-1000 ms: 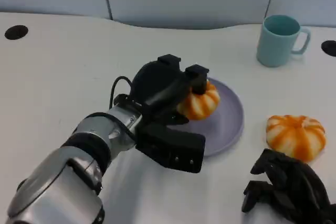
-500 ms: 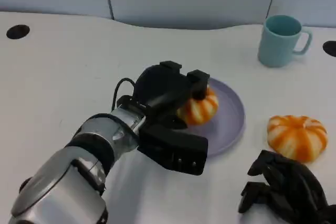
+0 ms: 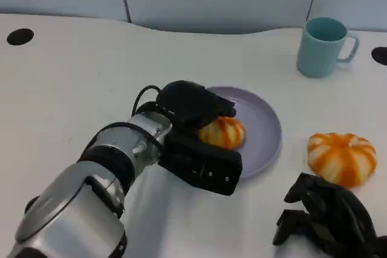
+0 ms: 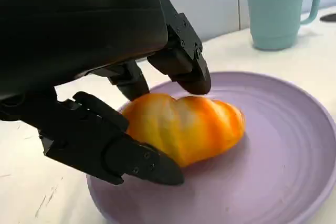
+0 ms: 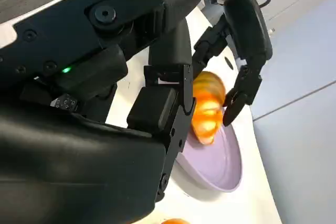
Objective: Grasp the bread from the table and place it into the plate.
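An orange-striped bread [image 3: 225, 132] lies on the near-left part of the purple plate [image 3: 265, 126]. My left hand [image 3: 188, 108] is cupped over it, fingers on its top and the thumb [image 3: 202, 165] along its near side. In the left wrist view the bread [image 4: 185, 125] rests on the plate [image 4: 283, 145] while a fingertip [image 4: 195, 81] touches its top and the thumb crosses its front. The right wrist view shows the bread [image 5: 207, 106] between the left hand's fingers [image 5: 245, 80]. My right hand [image 3: 329, 217] hovers over the table's near right, fingers apart, holding nothing.
A second orange-striped bread [image 3: 341, 157] sits on the table right of the plate, just beyond my right hand. A teal mug [image 3: 323, 46] stands at the far right. Dark round holes [image 3: 19, 36] mark the table's far corners.
My left hand has come down with the bread, which now rests on the plate. The hand has tipped forward over it. The right hand has stayed put.
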Controlling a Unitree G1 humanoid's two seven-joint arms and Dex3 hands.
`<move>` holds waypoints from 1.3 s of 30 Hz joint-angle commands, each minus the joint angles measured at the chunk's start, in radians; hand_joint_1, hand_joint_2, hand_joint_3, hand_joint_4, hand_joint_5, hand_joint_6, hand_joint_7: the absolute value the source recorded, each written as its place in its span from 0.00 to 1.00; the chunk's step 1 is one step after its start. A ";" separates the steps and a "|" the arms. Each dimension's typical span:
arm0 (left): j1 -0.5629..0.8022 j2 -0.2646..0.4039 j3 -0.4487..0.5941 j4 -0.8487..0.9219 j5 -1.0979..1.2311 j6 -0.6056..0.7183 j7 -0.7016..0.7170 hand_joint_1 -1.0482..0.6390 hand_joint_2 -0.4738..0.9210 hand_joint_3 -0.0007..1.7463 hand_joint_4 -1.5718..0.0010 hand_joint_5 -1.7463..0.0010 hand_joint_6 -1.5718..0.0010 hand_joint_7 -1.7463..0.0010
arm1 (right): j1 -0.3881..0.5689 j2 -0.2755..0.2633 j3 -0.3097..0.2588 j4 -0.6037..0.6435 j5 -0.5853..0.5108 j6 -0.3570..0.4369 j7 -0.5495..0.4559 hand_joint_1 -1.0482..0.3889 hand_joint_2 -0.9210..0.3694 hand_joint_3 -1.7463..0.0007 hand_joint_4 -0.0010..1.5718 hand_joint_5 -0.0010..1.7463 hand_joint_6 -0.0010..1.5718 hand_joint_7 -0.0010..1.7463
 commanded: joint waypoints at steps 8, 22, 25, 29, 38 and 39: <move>-0.028 0.011 0.006 -0.006 -0.009 0.006 -0.039 0.05 1.00 0.34 1.00 0.87 0.92 1.00 | 0.004 -0.005 -0.008 -0.004 0.009 -0.010 0.004 0.14 0.12 1.00 0.92 0.45 0.78 0.48; 0.038 0.082 0.183 -0.053 -0.187 -0.176 -0.005 0.10 1.00 0.30 0.93 0.81 0.85 0.97 | -0.003 -0.007 -0.012 -0.003 0.006 -0.011 -0.004 0.13 0.12 1.00 0.92 0.46 0.78 0.48; 0.063 0.099 0.238 -0.060 -0.254 -0.228 -0.050 0.12 1.00 0.27 0.92 0.75 0.83 0.97 | -0.004 -0.009 -0.012 -0.001 0.001 -0.014 -0.006 0.13 0.12 1.00 0.92 0.46 0.77 0.49; 0.139 0.111 0.358 -0.075 -0.400 -0.317 -0.139 0.14 1.00 0.24 0.87 0.70 0.78 0.96 | -0.008 -0.012 -0.015 0.003 0.003 -0.014 -0.003 0.13 0.12 1.00 0.92 0.46 0.77 0.49; 0.312 0.115 0.556 -0.185 -0.669 -0.437 -0.364 0.22 1.00 0.20 0.78 0.66 0.72 0.95 | -0.017 -0.023 -0.025 0.011 0.015 0.003 0.004 0.13 0.12 1.00 0.92 0.46 0.77 0.50; 0.337 0.110 0.580 -0.210 -0.708 -0.438 -0.389 0.23 1.00 0.20 0.75 0.67 0.69 0.96 | -0.019 -0.025 -0.026 0.013 0.016 0.005 0.008 0.13 0.12 1.00 0.92 0.46 0.77 0.50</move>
